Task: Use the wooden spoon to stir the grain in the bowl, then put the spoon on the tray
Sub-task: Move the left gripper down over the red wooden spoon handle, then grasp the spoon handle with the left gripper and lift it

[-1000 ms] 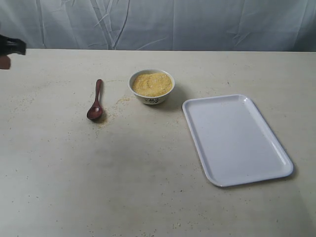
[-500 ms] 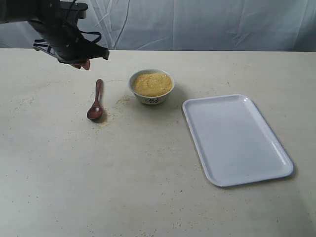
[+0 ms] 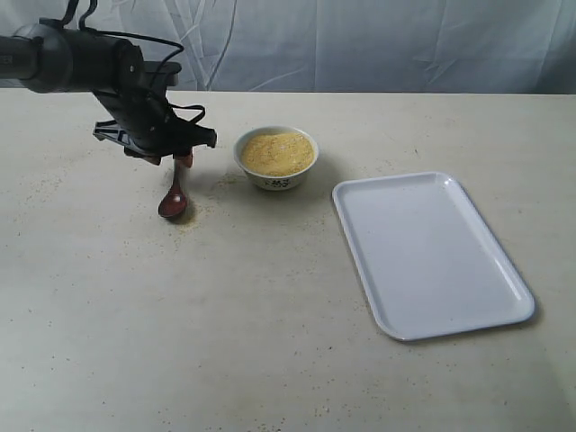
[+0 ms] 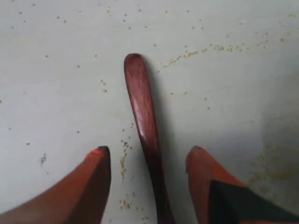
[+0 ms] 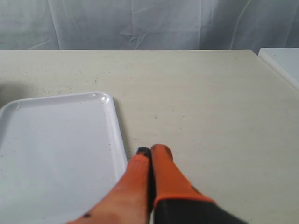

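Note:
The dark reddish-brown wooden spoon (image 3: 175,193) lies on the table left of the white bowl (image 3: 276,173), scoop toward the front. The bowl is heaped with yellow grain (image 3: 277,152). My left gripper (image 3: 171,160) hangs low over the spoon's handle, which it covers in the exterior view. In the left wrist view the gripper (image 4: 148,154) is open, one orange finger on each side of the spoon's handle (image 4: 142,107), not touching it. The white tray (image 3: 430,252) lies to the right, empty. My right gripper (image 5: 150,152) is shut on nothing beside the tray's rim (image 5: 117,135); the exterior view does not show it.
Loose grains are scattered on the beige table (image 3: 252,324) around the spoon and to its left. A white cloth backdrop (image 3: 360,45) closes the far side. A pale block (image 5: 282,63) sits at the table's far right edge in the right wrist view.
My left arm has swung in from the far left and come down over the spoon's handle. The spoon, bowl and tray have not moved.

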